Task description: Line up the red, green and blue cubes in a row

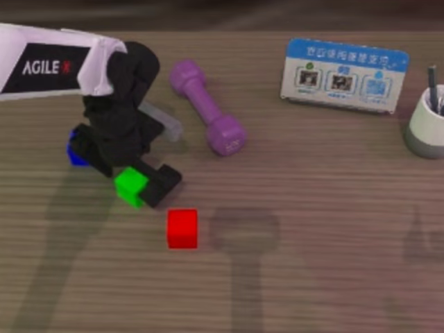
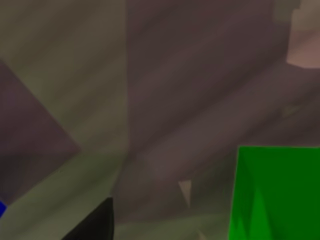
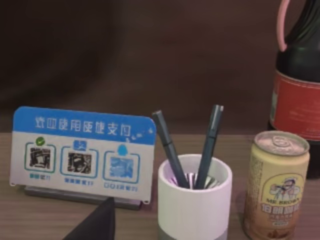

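The left end effector (image 1: 142, 186) is low over the left half of the bench (image 1: 312, 208), reaching down from the white AgileX arm that enters from the top view's left edge. One black finger (image 1: 161, 184) lies against the right side of the green cube (image 1: 130, 186); the other finger is hidden under the wrist, so I cannot tell whether the cube is clamped or how wide the fingers stand. In the left wrist view the green cube fills the near corner, very close to the camera, with a dark fingertip showing apart from it. There is one blue cube (image 1: 75, 154), mostly covered by the arm, with only its left edge peeking out just beside the wrist and up-left of the green one. There is one red cube (image 1: 182, 228), standing free, down-right of the green cube and near it but not touching. Three cubes in all, lying along a rough diagonal. One purple dumbbell (image 1: 207, 106) lies tilted, above the red cube. On the right sit one blue-and-white sign card (image 1: 344, 74) and one white cup (image 1: 424, 125) holding two pens (image 3: 170, 149). The right wrist view also shows one drink can (image 3: 277, 185) and one dark bottle (image 3: 298, 85) beside that cup. The right end effector (image 3: 97, 222) shows only as a dark fingertip, near the sign.
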You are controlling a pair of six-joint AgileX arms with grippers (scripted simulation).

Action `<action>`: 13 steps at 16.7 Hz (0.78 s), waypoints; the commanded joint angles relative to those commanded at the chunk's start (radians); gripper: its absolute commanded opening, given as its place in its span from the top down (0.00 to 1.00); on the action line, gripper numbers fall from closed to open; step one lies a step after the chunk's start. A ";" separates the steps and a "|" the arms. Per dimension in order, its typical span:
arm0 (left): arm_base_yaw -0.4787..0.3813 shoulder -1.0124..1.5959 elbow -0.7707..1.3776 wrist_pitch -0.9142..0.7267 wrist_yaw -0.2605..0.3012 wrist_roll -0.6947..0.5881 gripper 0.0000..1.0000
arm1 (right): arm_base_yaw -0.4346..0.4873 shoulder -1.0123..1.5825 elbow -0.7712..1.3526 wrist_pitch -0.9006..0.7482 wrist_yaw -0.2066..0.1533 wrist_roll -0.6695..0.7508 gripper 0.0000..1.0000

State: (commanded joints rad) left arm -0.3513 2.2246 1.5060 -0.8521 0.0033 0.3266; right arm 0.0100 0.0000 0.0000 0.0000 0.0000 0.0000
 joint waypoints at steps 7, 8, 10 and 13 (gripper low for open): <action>0.000 0.000 0.000 0.000 0.000 0.000 0.53 | 0.000 0.000 0.000 0.000 0.000 0.000 0.00; 0.000 0.000 0.000 0.000 0.000 0.000 0.60 | 0.000 0.000 0.000 0.000 0.000 0.000 0.00; 0.000 0.000 0.000 0.000 0.000 0.000 0.75 | 0.000 0.000 0.000 0.000 0.000 0.000 0.00; 0.000 0.000 0.000 0.000 0.000 0.000 0.98 | 0.000 0.000 0.000 0.000 0.000 0.000 0.00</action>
State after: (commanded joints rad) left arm -0.3513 2.2246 1.5060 -0.8521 0.0033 0.3266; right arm 0.0100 0.0000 0.0000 0.0000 0.0000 0.0000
